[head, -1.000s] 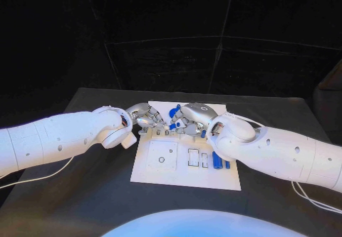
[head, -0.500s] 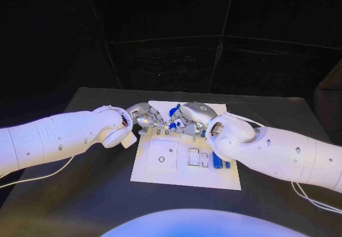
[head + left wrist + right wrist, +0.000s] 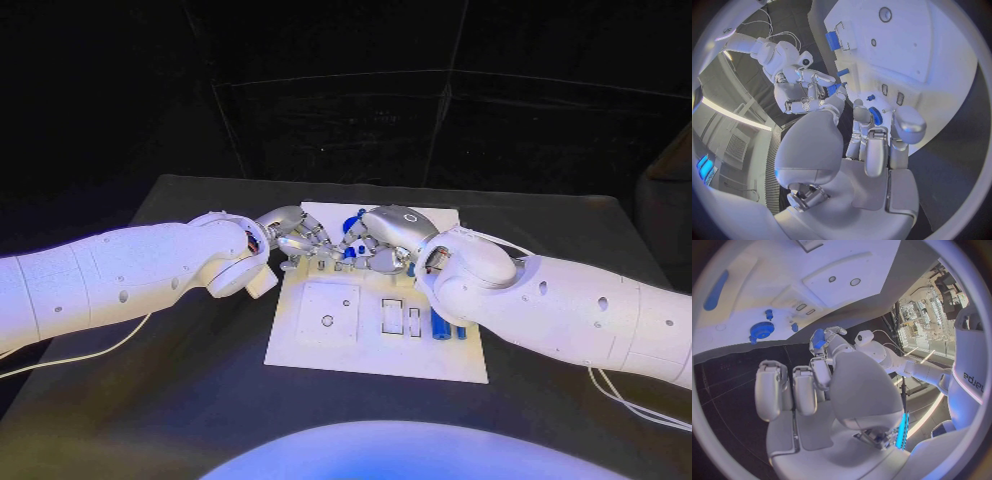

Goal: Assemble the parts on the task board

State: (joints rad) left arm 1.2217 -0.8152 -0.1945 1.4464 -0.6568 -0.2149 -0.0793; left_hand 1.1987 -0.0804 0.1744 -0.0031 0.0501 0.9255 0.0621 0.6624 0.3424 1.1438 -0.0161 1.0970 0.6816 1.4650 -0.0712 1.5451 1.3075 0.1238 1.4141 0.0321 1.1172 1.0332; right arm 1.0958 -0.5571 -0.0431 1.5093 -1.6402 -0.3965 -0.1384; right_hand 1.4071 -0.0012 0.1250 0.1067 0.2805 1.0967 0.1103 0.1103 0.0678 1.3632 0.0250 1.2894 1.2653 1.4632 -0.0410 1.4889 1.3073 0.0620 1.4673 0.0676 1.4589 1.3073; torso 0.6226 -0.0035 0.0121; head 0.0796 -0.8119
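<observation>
The robot's left hand (image 3: pixel 293 238) stays at the far end of the flat white task board (image 3: pixel 372 358), which lies in the middle of the black surface (image 3: pixel 173 380). It has hardly shifted over the last second. Its fingers (image 3: pixel 872 145) are curled forward with their tips at the board's far edge. Whether they grip anything or only steady it I cannot tell, because the fingertips of the two hands crowd together there.

Between the two hands sits the small blue oblong part (image 3: pixel 355 240). It now sits about as high above the board as a second ago. In the left wrist view it shows at the fingertips of the right hand (image 3: pixel 387 238), which pinch it. That hand has hardly moved.

The part is not yet seated among the small slots at the far edge.

On the board near that edge, the blue toothed wheel (image 3: pixel 762 330) and the short blue peg (image 3: pixel 769 314) lie untouched. Further right, the long blue bars (image 3: pixel 438 326) lie where they were, so most of the assembly still looks to be ahead.
</observation>
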